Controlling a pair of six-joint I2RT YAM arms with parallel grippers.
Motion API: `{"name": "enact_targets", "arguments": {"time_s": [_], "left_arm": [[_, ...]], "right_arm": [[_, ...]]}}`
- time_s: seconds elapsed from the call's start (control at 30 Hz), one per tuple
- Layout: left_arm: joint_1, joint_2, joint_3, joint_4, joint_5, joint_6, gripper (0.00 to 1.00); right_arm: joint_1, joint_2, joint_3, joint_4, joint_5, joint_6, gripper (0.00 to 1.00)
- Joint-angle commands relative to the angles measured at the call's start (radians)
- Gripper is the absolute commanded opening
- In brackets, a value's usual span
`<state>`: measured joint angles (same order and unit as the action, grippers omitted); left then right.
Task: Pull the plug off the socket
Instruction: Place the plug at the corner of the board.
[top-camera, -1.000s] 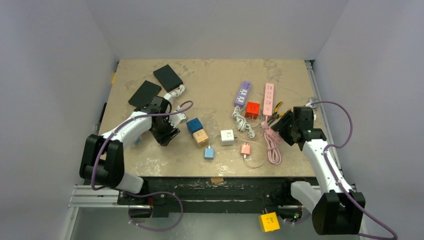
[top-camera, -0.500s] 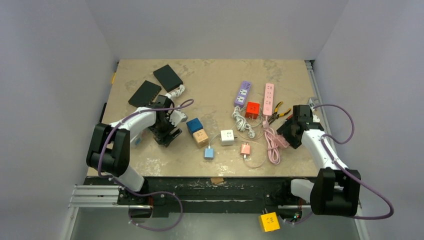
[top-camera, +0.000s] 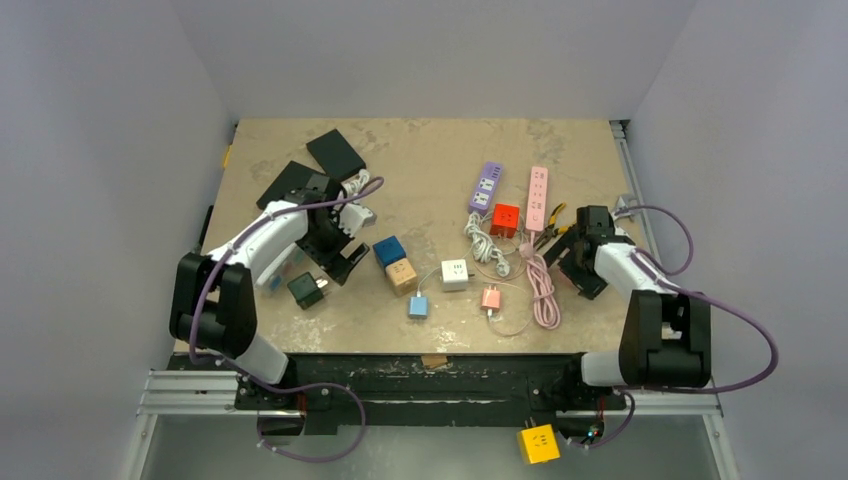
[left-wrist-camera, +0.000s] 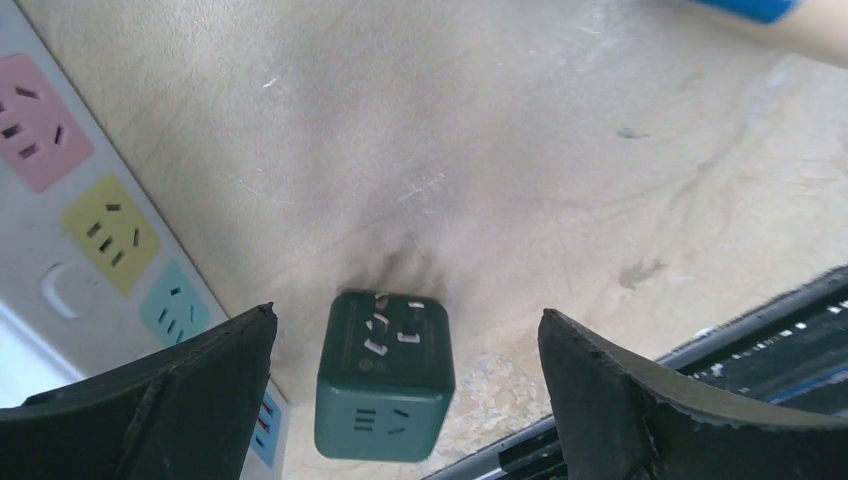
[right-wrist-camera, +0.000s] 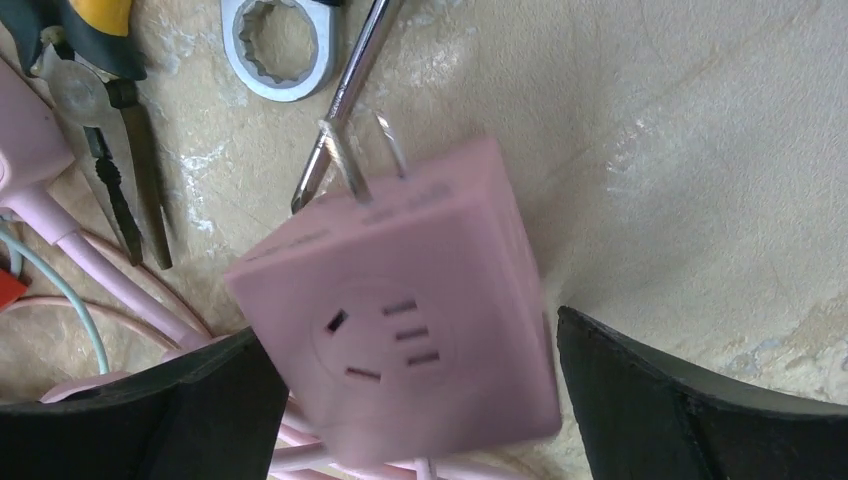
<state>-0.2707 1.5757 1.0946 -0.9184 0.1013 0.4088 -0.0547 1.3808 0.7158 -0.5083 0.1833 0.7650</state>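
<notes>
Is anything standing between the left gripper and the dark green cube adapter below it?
Nothing visible does. In the left wrist view the dark green cube adapter shows directly between the open fingers of the left gripper; the white power strip lies off to the side.

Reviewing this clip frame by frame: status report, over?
Left gripper open, green plug cube lying free on the table beneath it. Right gripper open, pink plug cube loose between the fingers, prongs bare, blurred. Pliers and wrench beside it, nothing blocking.
</notes>
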Motion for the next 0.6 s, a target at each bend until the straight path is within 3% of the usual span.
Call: {"name": "enact_targets", "arguments": {"time_s": [0.0, 0.3, 0.47, 0.57], "left_arm": [[0.002, -0.1, 0.065, -0.107, 0.086, -0.036, 1.0], [0.002, -0.222, 0.109, -0.169, 0.153, -0.038, 1.0], [0.005, -0.235, 0.099, -0.178, 0.158, -0.031, 1.0], [0.007, -0.254, 0.09, -0.169, 0.158, -0.041, 1.0]], "right_arm": [[0.003, -0.035, 0.04, -0.018, 0.022, -0.057, 0.99], [0.046, -0.233, 0.136, -0.103, 0.016, -0.112, 0.99], [0.332, -0.266, 0.259, -0.108, 0.113, -0.104, 0.99], [0.51, -0.193, 0.381, -0.089, 0.127, -0.132, 0.99]]}}
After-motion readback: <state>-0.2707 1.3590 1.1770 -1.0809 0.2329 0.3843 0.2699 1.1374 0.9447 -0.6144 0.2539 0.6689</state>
